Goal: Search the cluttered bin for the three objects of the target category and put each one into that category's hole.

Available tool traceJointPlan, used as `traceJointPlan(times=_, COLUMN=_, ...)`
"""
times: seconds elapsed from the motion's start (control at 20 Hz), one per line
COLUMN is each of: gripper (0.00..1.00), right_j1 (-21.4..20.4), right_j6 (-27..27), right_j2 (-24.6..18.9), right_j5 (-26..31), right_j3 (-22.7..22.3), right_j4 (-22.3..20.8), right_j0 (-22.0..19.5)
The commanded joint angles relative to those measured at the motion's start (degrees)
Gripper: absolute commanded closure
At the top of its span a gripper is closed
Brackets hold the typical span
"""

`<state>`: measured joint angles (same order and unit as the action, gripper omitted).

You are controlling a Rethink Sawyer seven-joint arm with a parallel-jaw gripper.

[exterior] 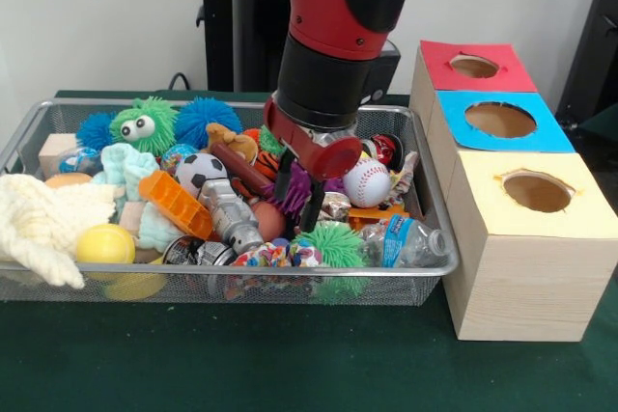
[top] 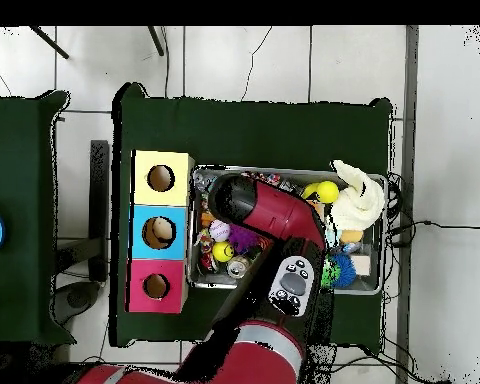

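The cluttered bin [exterior: 406, 287] is a silver wire mesh basket full of toys, on the green table. My gripper [exterior: 297, 190] is down inside it, right of the middle. Its fingers [exterior: 283, 176] are apart, with a purple spiky toy [exterior: 295, 188] between and under them; I cannot tell whether they touch it. A baseball [exterior: 367, 183] lies just right of the gripper and a soccer ball [exterior: 200, 173] to its left. In the overhead view the arm [top: 274, 215] covers the gripper. Three wooden boxes with holes stand beside the bin: red top [exterior: 473, 67], blue top [exterior: 502, 121], yellow top [exterior: 536, 190].
The bin also holds a green fuzzy toy with eyes [exterior: 143, 125], a blue fuzzy ball [exterior: 208, 118], an orange grid toy [exterior: 174, 205], a yellow ball [exterior: 104, 243], a cream knitted cloth [exterior: 39, 224], a green spiky ball [exterior: 338, 246] and a water bottle [exterior: 410, 243].
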<state>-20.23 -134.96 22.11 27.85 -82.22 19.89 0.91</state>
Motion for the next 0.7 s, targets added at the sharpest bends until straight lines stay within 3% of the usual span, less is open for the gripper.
traceJointPlan(times=0.05, gripper=0.00, right_j1=3.2, right_j6=-7.7, right_j2=-4.4, right_j5=4.6, right_j3=2.4, right_j4=0.9, right_j0=-1.4)
traceJointPlan(times=0.7, gripper=0.00, right_j1=8.8, right_j6=-8.5, right_j2=-7.1, right_j5=1.0, right_j3=6.3, right_j4=2.7, right_j0=-2.4)
